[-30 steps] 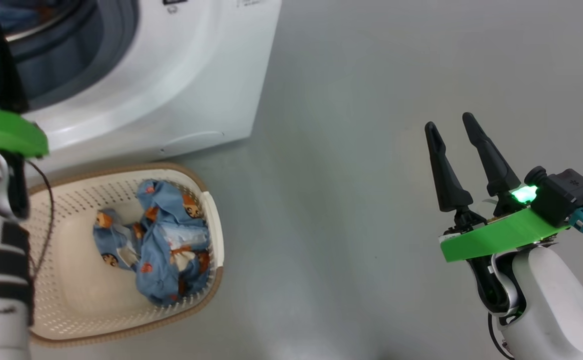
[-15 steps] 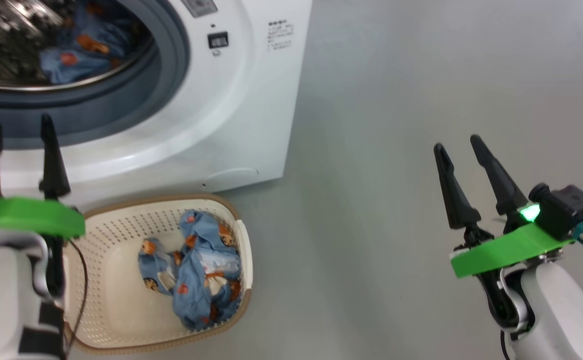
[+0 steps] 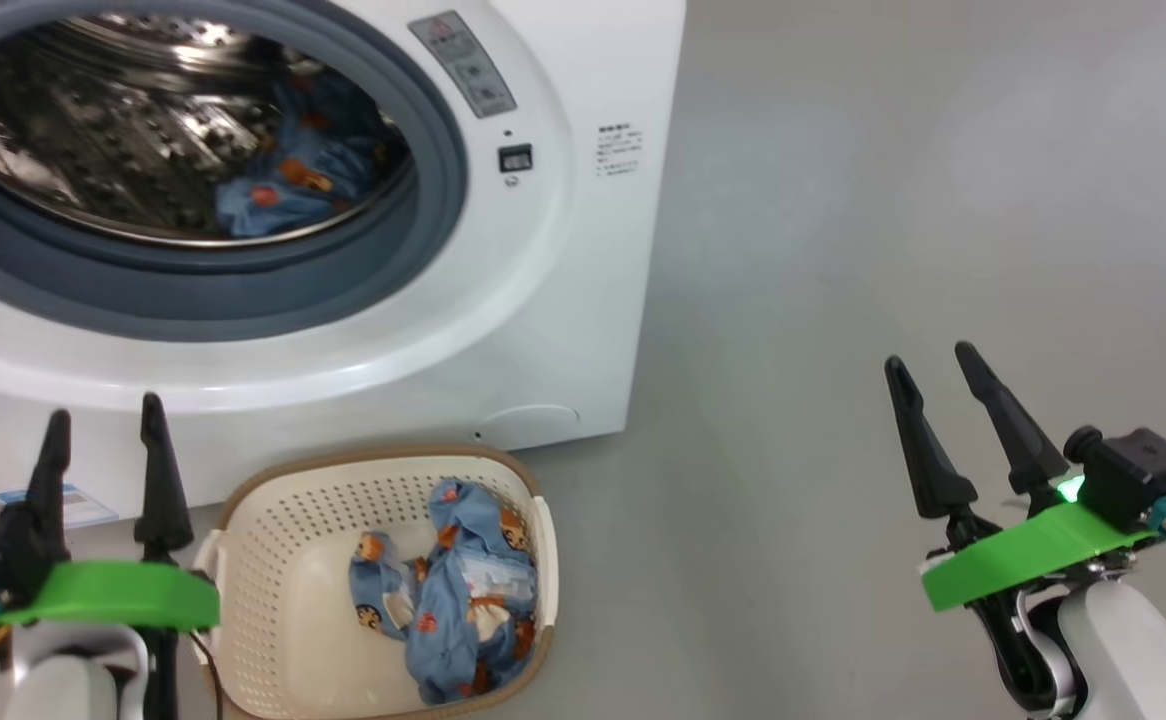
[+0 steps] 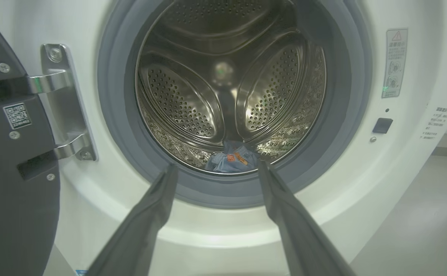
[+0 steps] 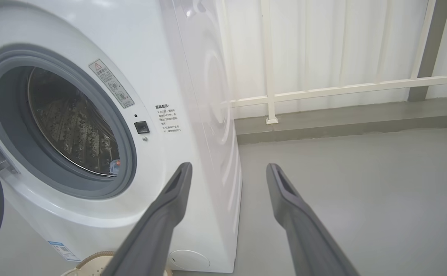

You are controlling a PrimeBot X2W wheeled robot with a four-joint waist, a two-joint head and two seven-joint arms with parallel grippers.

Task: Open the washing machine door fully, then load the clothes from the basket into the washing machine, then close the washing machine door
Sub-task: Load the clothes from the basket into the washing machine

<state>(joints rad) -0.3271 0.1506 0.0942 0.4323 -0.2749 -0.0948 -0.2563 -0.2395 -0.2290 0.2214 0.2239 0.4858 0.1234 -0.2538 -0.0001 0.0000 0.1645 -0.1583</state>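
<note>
With left end effector (image 3: 106, 407) and right end effector (image 3: 928, 355) both spread empty, drop the left onto the clothes (image 3: 468, 590) heaped in the basket (image 3: 363, 458), pinching deep into the folds.

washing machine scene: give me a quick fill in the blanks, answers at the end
1. A blue printed fabric garment lies inside the steel ____ of the big white washing machine.
2. The cream-white perforated plastic basket stands on the grey ____.
3. The large round black door is swung ____.
4. The left tool and right tool each hold ____.
Answers: drum; floor; open; nothing.
</note>
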